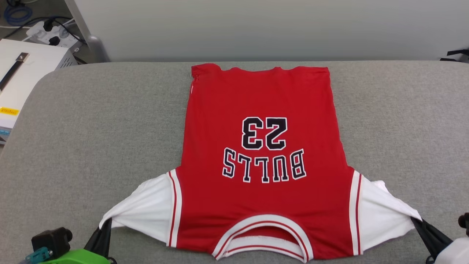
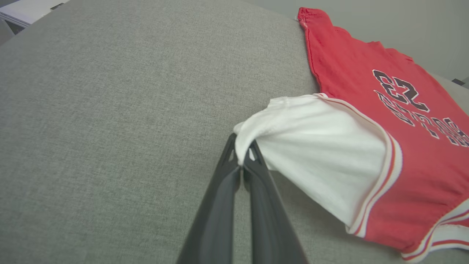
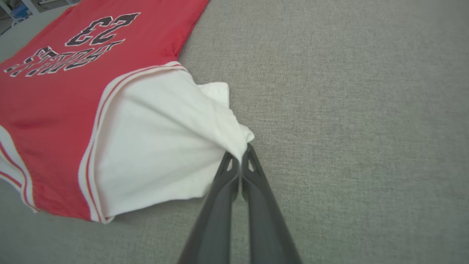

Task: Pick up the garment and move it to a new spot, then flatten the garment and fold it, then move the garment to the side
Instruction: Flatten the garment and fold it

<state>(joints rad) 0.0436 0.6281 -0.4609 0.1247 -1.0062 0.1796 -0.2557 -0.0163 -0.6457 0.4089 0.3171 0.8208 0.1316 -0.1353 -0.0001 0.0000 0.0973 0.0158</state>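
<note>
The garment (image 1: 263, 146), a red T-shirt with white short sleeves and dark "BULLS 23" lettering, lies spread on the grey table (image 1: 91, 128), collar toward me. My left gripper (image 1: 106, 224) is shut on the tip of the garment's left white sleeve (image 2: 315, 146), pulling it outward; in the left wrist view the gripper (image 2: 242, 154) pinches the cloth. On the other side my right gripper (image 1: 416, 220) is shut on the right white sleeve (image 3: 154, 146), its closed tips (image 3: 240, 156) clamping the sleeve's corner. Both sleeves are drawn taut.
A white box (image 1: 25, 73) with a power strip (image 1: 51, 31) and cables stands off the table's far left corner. A pale wall runs behind the table's far edge. Bare grey cloth lies to both sides of the garment.
</note>
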